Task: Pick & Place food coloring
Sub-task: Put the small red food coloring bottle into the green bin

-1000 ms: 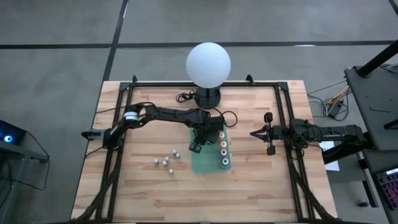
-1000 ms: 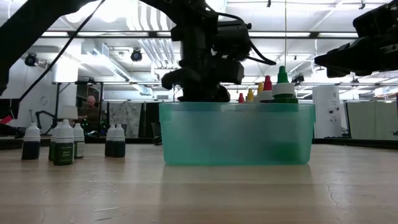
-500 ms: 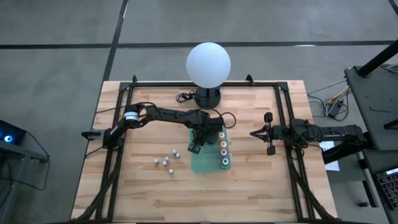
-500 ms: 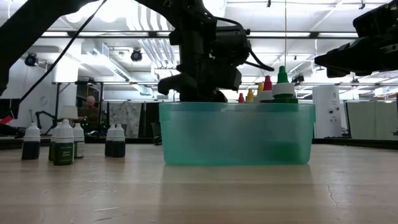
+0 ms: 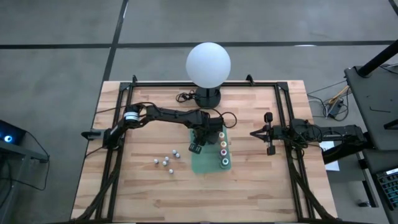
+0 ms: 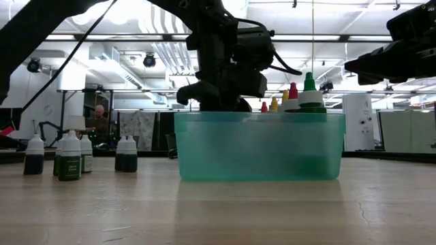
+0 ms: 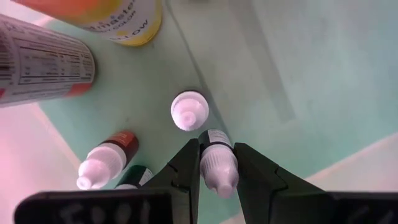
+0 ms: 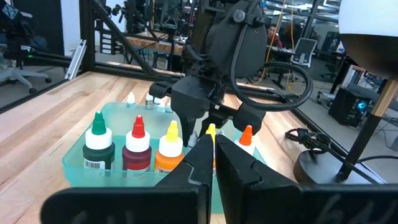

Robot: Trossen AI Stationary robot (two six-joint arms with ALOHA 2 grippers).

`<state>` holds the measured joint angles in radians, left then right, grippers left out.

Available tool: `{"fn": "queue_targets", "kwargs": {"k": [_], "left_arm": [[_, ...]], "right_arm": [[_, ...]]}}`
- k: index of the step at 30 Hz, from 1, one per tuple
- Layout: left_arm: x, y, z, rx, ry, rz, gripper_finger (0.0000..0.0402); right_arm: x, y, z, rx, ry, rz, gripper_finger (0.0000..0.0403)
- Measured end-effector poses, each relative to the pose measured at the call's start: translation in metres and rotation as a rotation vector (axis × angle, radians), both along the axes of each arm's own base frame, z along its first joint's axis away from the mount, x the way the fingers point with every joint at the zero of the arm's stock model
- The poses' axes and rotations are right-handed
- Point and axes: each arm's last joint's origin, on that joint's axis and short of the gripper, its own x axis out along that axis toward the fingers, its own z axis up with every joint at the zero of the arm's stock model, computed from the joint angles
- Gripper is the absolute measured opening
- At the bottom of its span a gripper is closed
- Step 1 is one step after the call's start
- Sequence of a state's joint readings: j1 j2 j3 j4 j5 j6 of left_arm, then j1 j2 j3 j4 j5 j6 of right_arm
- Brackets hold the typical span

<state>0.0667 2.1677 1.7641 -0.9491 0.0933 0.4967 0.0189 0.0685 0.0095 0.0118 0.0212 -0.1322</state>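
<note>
A small white-capped dark food coloring bottle (image 7: 217,165) sits pinched between the fingers of the left gripper (image 7: 217,163), hanging cap-up inside the translucent green plastic bin (image 6: 259,145). Just beneath stand three more small bottles (image 7: 189,111), while the tall colour-capped bottles (image 8: 137,147) line the bin's right side. If the jaws let go while tilted, the bottle could land on its neighbours and topple them. More small bottles (image 6: 69,157) wait on the wooden table (image 5: 249,186). The right gripper (image 8: 213,158) rests closed and empty, well apart at the table's right edge.
</note>
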Motion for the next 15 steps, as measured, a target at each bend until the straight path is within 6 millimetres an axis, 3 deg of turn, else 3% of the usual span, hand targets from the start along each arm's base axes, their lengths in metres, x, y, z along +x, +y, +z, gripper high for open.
{"fn": "queue_targets", "kwargs": {"k": [15], "left_arm": [[0.0022,0.0009,-0.0022,0.002,-0.018,0.001,0.0058]], "right_arm": [[0.0000,0.0001,0.0000,-0.001,0.000,0.001,0.0009]]}}
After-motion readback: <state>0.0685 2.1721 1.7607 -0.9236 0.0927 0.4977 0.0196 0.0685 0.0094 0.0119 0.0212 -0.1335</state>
